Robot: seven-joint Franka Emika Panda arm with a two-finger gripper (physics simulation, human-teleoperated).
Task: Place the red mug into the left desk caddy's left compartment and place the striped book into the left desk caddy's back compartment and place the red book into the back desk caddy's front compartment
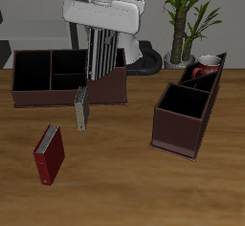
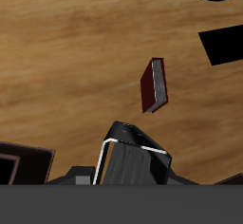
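1. Exterior view — two desk caddies: the back desk caddy (image 1: 67, 77) and the right desk caddy (image 1: 189, 105), with one red mug (image 1: 204, 72) inside its far compartment. One red book (image 1: 50, 154) lies nearer the front edge.
2. Same view — the gripper (image 1: 84, 88) pinches one striped book (image 1: 81, 108), upright beside the back caddy.
3. Wrist view — the striped book (image 2: 133, 159) sits between the jaws; the red book (image 2: 155, 84) lies on the table (image 2: 66, 66).

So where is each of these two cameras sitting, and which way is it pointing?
Exterior view: in front of and above the table, facing the robot; it shows the arm, the gripper on the striped book, both desk caddies and the red mug.
Wrist view: on the gripper, looking down at the tabletop; the striped book sits close below it, with part of the gripper's body.
Shared: the red book and the striped book.
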